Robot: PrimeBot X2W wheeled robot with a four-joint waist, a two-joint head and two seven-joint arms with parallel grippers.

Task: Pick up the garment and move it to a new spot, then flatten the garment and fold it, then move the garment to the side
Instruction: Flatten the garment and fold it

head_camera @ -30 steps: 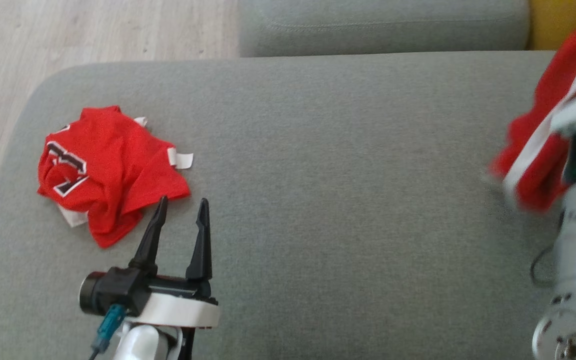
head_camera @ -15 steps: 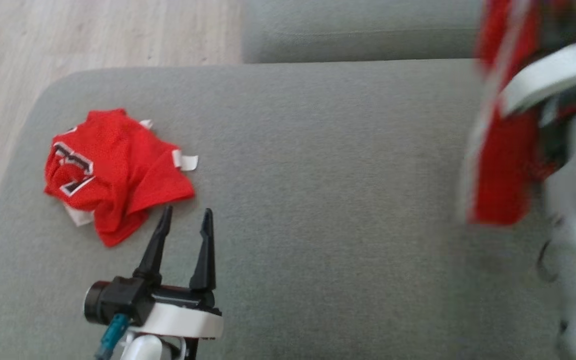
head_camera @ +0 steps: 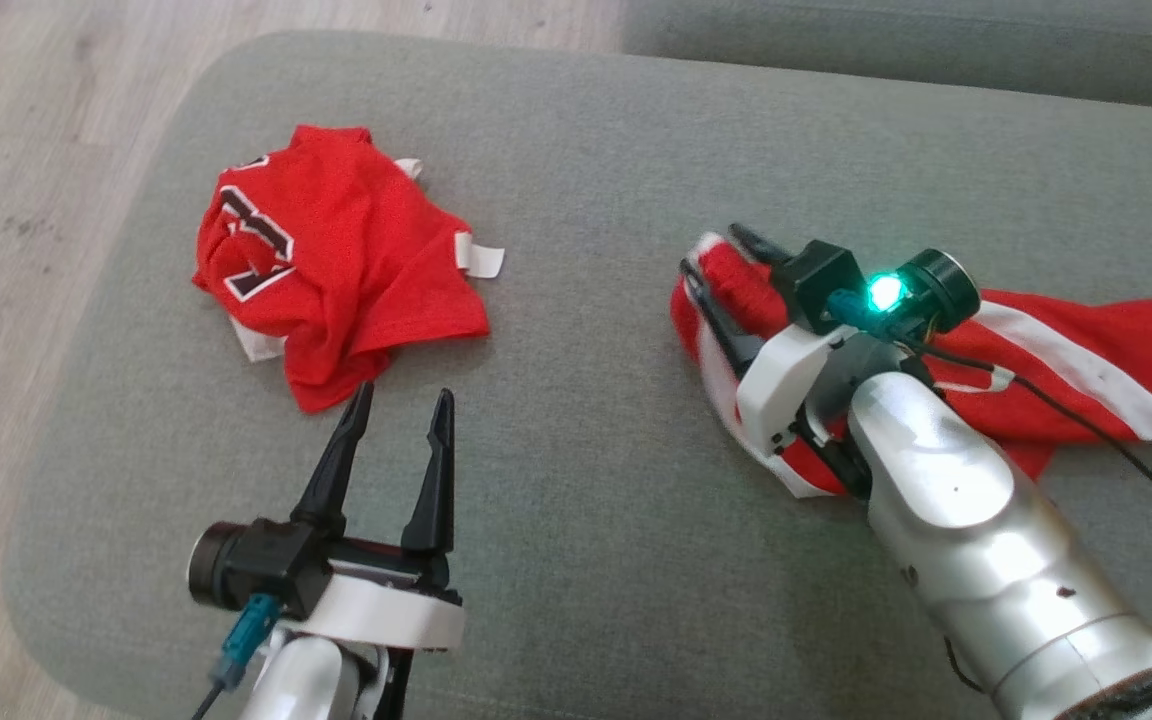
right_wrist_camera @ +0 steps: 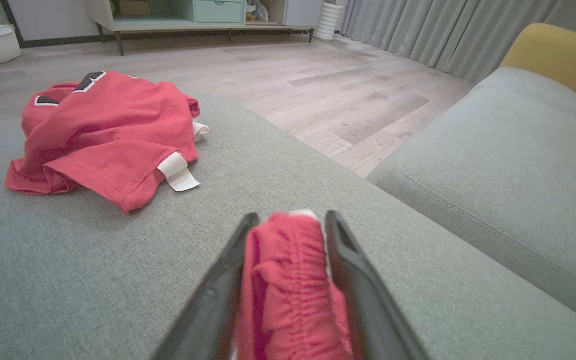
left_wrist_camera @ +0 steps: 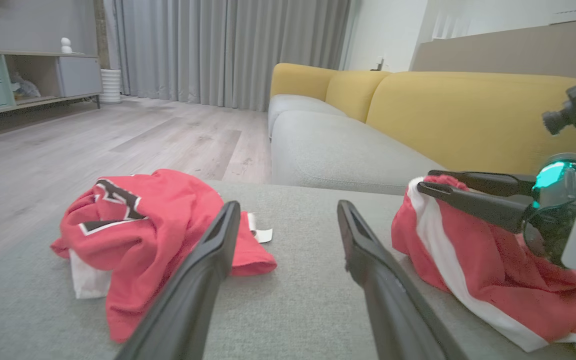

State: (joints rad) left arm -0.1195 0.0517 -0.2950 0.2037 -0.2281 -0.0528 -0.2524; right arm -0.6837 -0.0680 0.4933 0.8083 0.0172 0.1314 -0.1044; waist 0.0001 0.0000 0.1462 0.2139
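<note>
The garment (head_camera: pixel 1086 350) is red with a white side stripe and lies stretched across the right of the grey sofa cushion (head_camera: pixel 586 450). Its bunched left end sits between the fingers of my right gripper (head_camera: pixel 711 250), which stand apart around the cloth. In the right wrist view the garment (right_wrist_camera: pixel 288 280) fills the gap of the right gripper (right_wrist_camera: pixel 290 216). My left gripper (head_camera: pixel 405 392) is open and holds nothing, low at the front left. The left wrist view shows the left gripper (left_wrist_camera: pixel 288 203), the garment (left_wrist_camera: pixel 468 260) and the right gripper (left_wrist_camera: pixel 425 180).
A crumpled red jersey (head_camera: pixel 336 260) with a black-and-white number lies at the cushion's left, just beyond my left fingertips, also the jersey (left_wrist_camera: pixel 153 225) (right_wrist_camera: pixel 103 130). Wooden floor (head_camera: pixel 36 150) borders the cushion's left edge. A yellow sofa back (left_wrist_camera: pixel 468 110) rises behind.
The head camera has shifted. My right arm has swung down from the right edge and brought the garment onto the cushion, and its fingers have parted. The left gripper has kept its pose.
</note>
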